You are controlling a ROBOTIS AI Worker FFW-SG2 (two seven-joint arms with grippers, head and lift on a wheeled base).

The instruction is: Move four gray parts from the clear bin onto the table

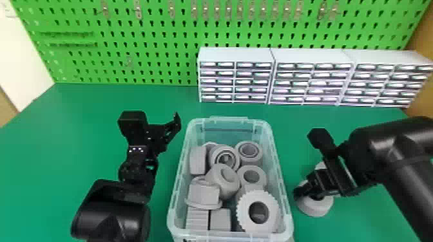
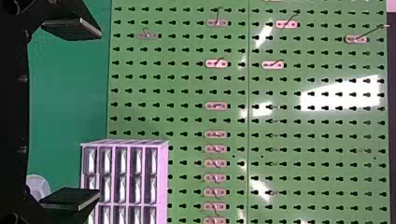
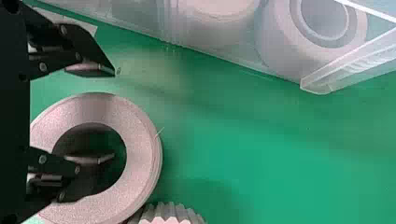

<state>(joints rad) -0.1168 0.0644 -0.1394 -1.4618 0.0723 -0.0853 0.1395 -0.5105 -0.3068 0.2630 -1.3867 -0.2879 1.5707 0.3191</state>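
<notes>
The clear bin holds several gray parts in the head view. To its right, my right gripper is low over a round gray part on the table. In the right wrist view, the open right gripper has one finger over the hole of the gray ring and the other outside its rim, on the bin's side. A ribbed gray part lies beside the ring. My left gripper hangs left of the bin; in the left wrist view the left gripper is open and holds nothing.
White drawer cabinets stand along the table's back right, in front of a green pegboard. The bin's wall is close to the right gripper. Green table surface stretches left of the left arm.
</notes>
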